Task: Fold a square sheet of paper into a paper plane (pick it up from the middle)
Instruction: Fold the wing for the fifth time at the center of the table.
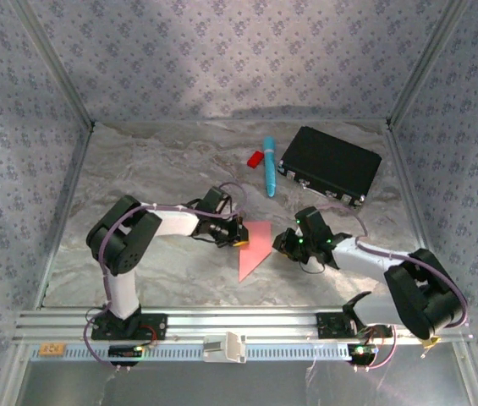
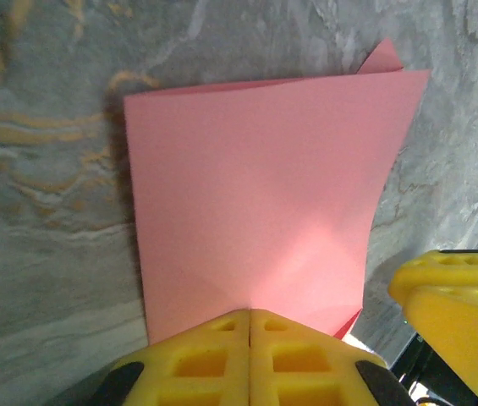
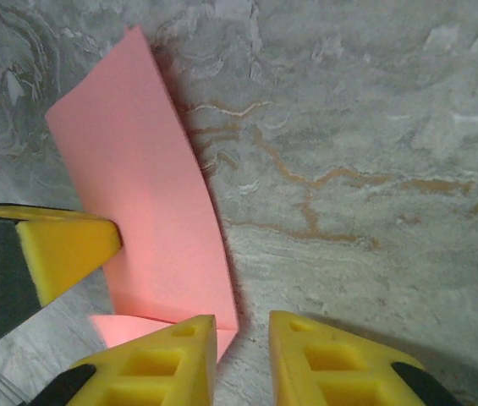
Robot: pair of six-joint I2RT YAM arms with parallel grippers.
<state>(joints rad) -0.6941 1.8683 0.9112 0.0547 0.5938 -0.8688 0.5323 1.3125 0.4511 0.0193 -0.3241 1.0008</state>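
- The table (image 1: pixel 137 169) is marbled grey stone. Thin paper probably drags on it, so lift the paper rather than slide it.
- The black case (image 1: pixel 330 165) sits at the far right, and every place below is given from it.
- The paper (image 1: pixel 254 247) is pink-red and partly folded. It lies near-left of the case, well apart, with its point aimed away from the case. Its top layer bows and a lower corner peeks out, so the crease likely needs squaring and pressing.
- The left claw (image 2: pixel 249 317) is shut and resting on top of the paper near the edge farthest from the case. It is best used as a low, steady anchor.
- The right claw (image 3: pixel 243 320) is just beside the paper's case-side edge. Its jaws are narrowly parted, with only table between them. It should line the layers up before it pinches or presses.
- The blue pen (image 1: pixel 269 166) and the small red piece (image 1: pixel 255 158) lie just left of the case and can be left alone.
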